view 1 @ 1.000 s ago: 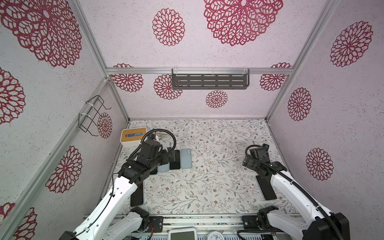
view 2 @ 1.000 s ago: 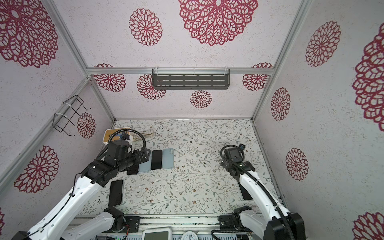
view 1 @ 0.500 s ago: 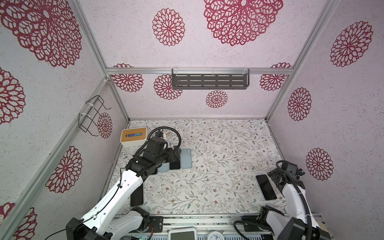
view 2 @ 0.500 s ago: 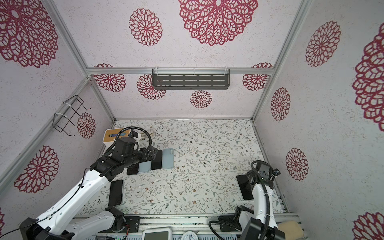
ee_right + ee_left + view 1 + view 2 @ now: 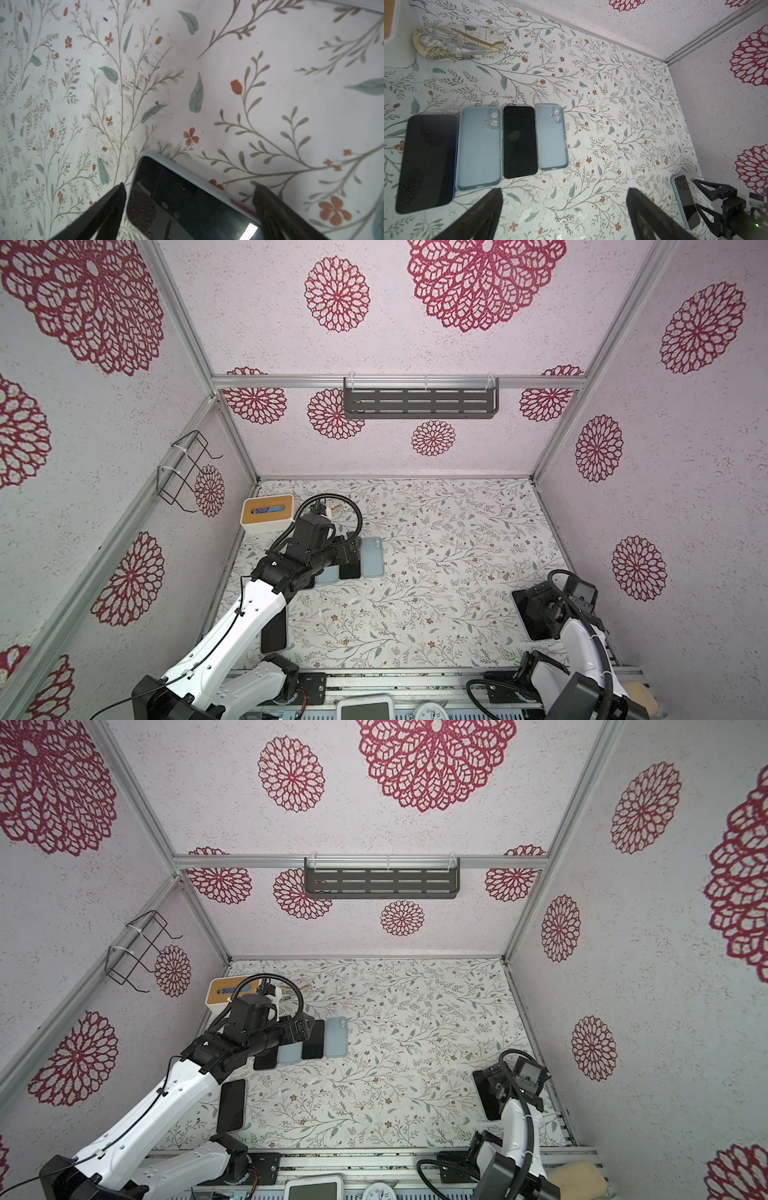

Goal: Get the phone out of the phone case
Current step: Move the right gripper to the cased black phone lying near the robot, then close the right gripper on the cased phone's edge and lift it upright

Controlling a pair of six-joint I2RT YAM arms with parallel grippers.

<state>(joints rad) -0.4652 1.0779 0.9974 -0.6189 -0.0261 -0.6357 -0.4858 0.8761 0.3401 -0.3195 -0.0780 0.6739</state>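
Fingers of the right gripper point(image 5: 190, 188) are standing spread astride the cased phone point(image 5: 166, 207), apparently not touching it, near the right edge of the table point(image 5: 436, 593); left gripper point(image 5: 564, 190) is hovering spread by empty cases point(image 5: 478, 145).

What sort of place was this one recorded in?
Probably a purpose-built robot test booth: aluminium frame, flower-patterned wall panels, floral tabletop, left arm and right arm mounted on a front rail.

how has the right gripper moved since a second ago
Yes: right gripper pulled back toward the right wall, now over the cased phone, jaws open.
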